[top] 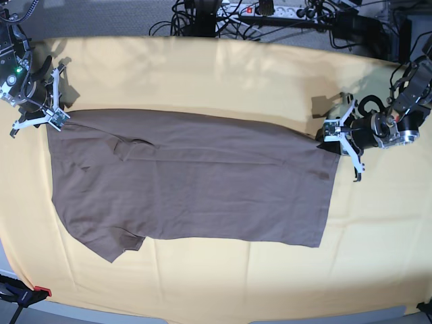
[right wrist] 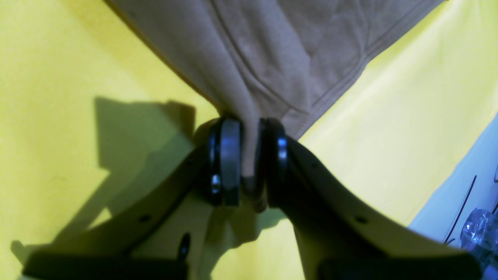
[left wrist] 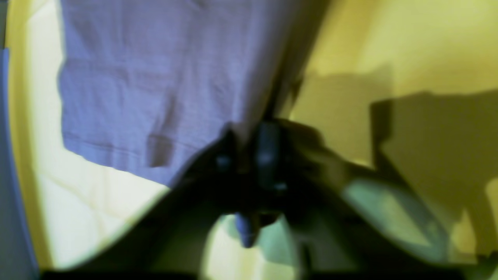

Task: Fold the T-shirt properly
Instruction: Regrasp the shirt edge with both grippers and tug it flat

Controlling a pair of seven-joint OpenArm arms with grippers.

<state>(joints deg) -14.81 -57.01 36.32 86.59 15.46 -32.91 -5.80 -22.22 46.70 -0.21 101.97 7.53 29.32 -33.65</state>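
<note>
Shirt (top: 223, 196) on the yellow cloth (top: 202, 283), cables (top: 223, 17) beyond the far edge
Left gripper (left wrist: 247, 155) and right gripper (right wrist: 249, 163) each pinch its far edge

Is held up by its far edge between the left hand (top: 341, 138) and the right hand (top: 55, 116), with T-shirt (top: 223, 182) fabric in each. Is spreading from both hands toward the base view's lower side.
</note>
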